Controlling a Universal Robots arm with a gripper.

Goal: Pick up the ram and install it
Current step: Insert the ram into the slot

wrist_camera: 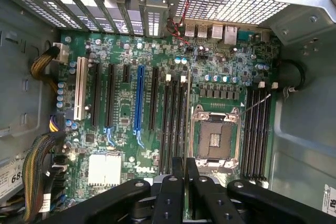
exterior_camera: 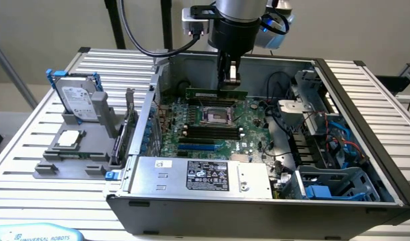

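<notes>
Ribbed metal table (exterior_camera: 111,63); hand (exterior_camera: 232,84) pinches thin green ram (exterior_camera: 215,94).

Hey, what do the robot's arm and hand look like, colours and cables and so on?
The arm is a silvery-grey cylinder with a light blue joint cap. The hand is black: a round body and slim linked fingers dotted with screw heads. A thick black cable loops off near a small grey box.

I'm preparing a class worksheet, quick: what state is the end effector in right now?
End effector: closed, holding the long, thin green circuit-board ram stick.
</notes>
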